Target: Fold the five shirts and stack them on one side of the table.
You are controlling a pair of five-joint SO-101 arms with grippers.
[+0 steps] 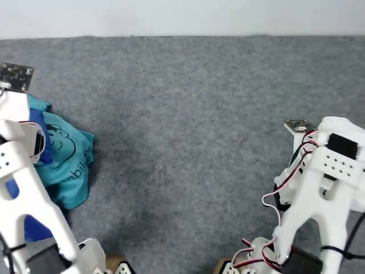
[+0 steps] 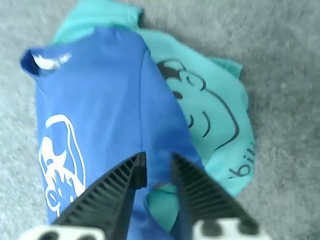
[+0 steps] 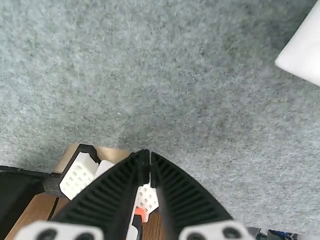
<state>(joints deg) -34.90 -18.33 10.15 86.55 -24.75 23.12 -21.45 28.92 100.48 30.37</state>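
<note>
A blue shirt (image 2: 100, 110) with a white print lies loosely folded on top of a teal shirt (image 2: 210, 110) with a dark drawing. In the high view both lie at the table's left edge, the teal shirt (image 1: 68, 154) spreading out from under the left arm (image 1: 23, 171) and the blue shirt (image 1: 35, 120) mostly hidden beneath it. My left gripper (image 2: 159, 159) hangs well above the blue shirt, jaws slightly apart, a raised crease running away from its tips. My right gripper (image 3: 149, 155) is shut and empty, low over the mat by the right arm's (image 1: 325, 171) base.
A grey felt mat (image 1: 194, 114) covers the table, with a wide bare stretch between the arms. A small circuit board (image 1: 16, 75) sits at the far left. The wooden table edge (image 3: 30, 215) and white base parts (image 3: 80, 175) lie under the right gripper.
</note>
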